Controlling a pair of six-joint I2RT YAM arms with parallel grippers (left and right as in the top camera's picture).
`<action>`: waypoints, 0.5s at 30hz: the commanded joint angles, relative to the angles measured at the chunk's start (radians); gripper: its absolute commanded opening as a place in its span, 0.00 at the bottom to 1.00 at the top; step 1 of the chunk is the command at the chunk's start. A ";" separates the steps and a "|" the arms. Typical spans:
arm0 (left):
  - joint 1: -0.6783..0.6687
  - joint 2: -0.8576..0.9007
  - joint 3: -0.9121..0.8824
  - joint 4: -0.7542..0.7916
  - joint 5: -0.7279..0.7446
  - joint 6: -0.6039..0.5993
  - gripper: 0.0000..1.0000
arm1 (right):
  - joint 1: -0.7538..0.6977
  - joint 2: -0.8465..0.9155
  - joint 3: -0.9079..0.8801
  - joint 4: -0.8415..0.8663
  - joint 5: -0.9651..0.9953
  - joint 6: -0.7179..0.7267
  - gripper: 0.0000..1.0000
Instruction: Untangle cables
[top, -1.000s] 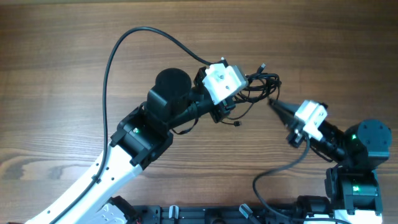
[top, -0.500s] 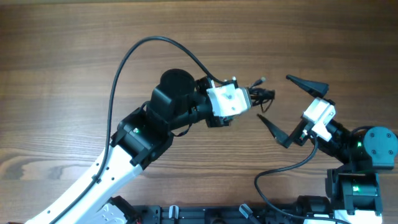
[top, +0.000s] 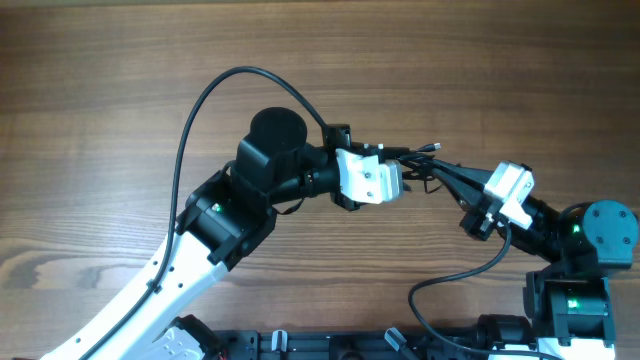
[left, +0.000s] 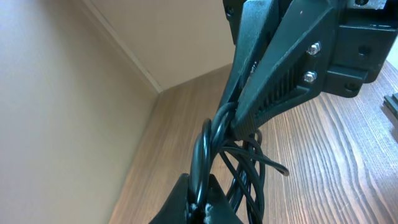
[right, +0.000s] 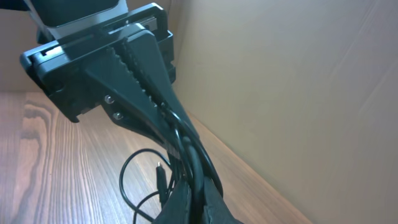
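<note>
Over the brown wooden table (top: 100, 80), the left gripper (left: 198, 198) and right gripper (right: 194, 190) each pinch the tangled thin black cables (left: 252, 165), fingertips nearly meeting.

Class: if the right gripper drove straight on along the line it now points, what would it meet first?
The right gripper is shut on the cables; just beyond them the left gripper faces it, shut on the same bundle. It would likely hit that gripper first, though the gap is unclear.
</note>
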 joint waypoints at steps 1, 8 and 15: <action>-0.010 -0.018 0.003 0.029 0.082 0.005 0.38 | 0.001 0.000 0.010 -0.011 -0.042 0.008 0.04; -0.010 -0.047 0.003 0.076 -0.317 -0.599 1.00 | 0.001 0.000 0.010 0.016 0.173 0.116 0.04; -0.010 -0.071 0.003 -0.008 -0.446 -0.997 1.00 | 0.001 0.000 0.010 0.119 0.207 0.223 0.04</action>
